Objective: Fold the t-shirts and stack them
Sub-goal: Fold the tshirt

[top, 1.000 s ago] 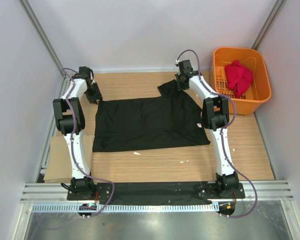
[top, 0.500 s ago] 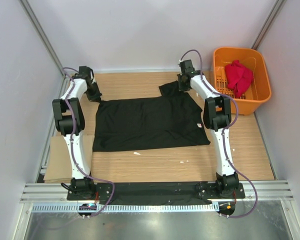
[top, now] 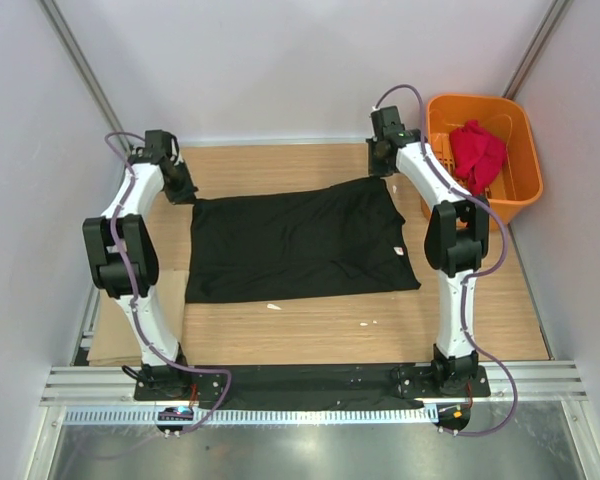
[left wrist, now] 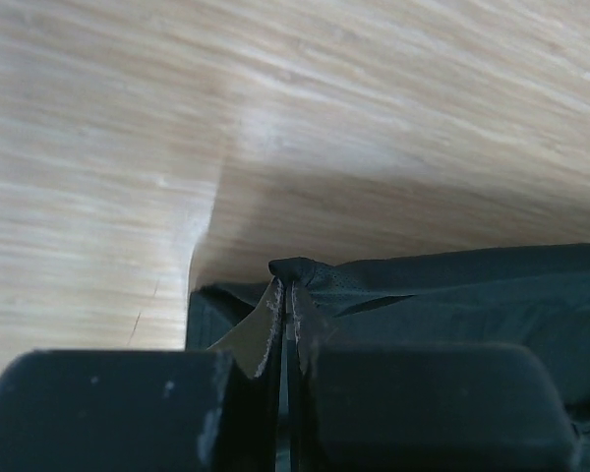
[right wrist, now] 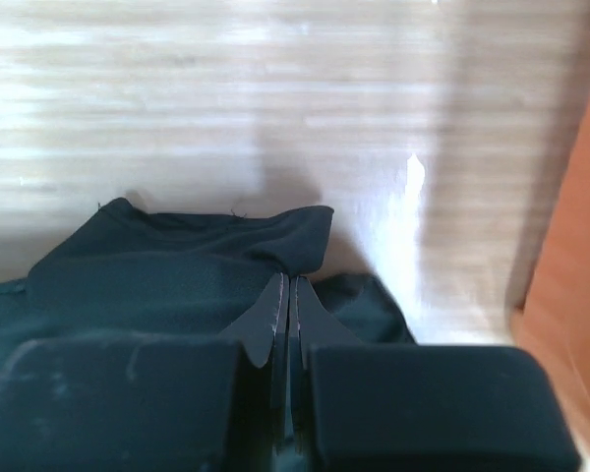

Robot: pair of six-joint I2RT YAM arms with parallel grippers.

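A large black t-shirt (top: 298, 242) lies spread across the wooden table. My left gripper (top: 185, 190) is shut on its far left corner (left wrist: 293, 270), with a small bunch of cloth pinched between the fingertips. At the far right corner my right gripper (top: 384, 163) is shut on the black cloth (right wrist: 275, 246) as well; a fold of it pokes past the tips of my right gripper (right wrist: 289, 280). The red t-shirt (top: 476, 153) lies crumpled inside the orange basket (top: 512, 190) at the back right.
A flat cardboard sheet (top: 115, 330) lies at the left by the left arm's base. The orange basket's wall (right wrist: 570, 295) stands close to the right of my right gripper. Bare wood runs along the back wall and the near side of the shirt.
My left gripper closed on the shirt's far left corner. The right gripper pulled its corner up and to the right, flattening the folded flap. Both arms have spread outward, stretching the far edge.
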